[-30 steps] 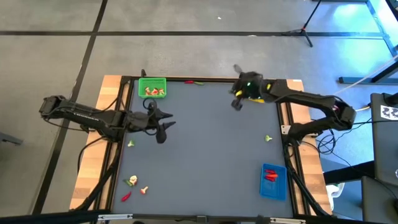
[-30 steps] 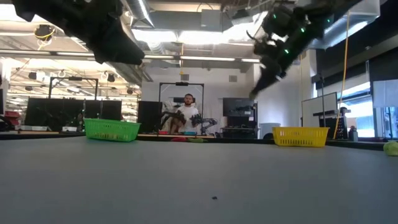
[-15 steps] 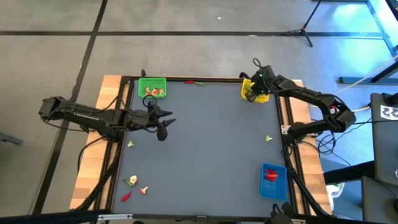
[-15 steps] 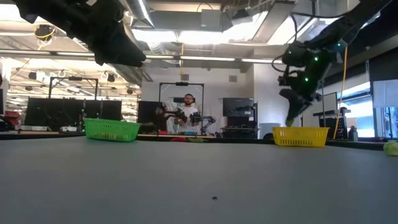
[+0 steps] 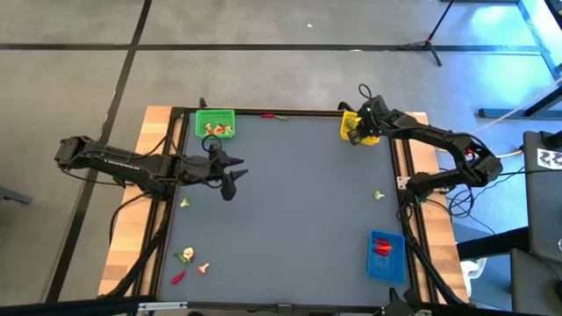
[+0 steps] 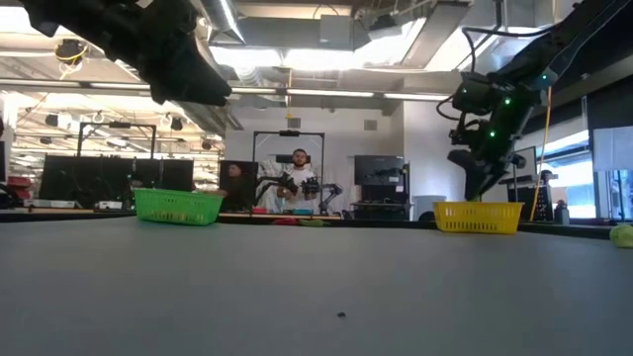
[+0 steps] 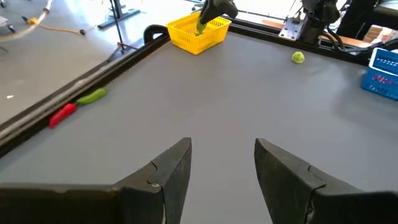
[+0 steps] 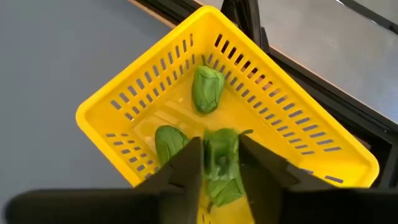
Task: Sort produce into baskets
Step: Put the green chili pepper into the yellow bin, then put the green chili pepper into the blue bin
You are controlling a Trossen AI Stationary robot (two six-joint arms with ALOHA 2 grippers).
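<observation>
Overhead, grey table [image 5: 290, 211] in a workshop holds 3 baskets; right gripper [image 8: 221, 163] releases 1 green piece [image 8: 222, 167], left gripper [image 7: 222, 163] apart.

We see the wide middle of the grey tabletop [image 5: 290, 202] free for passing. The right hand [image 5: 355, 133] fills the room above the yellow plastic mesh basket [image 5: 349, 130].
</observation>
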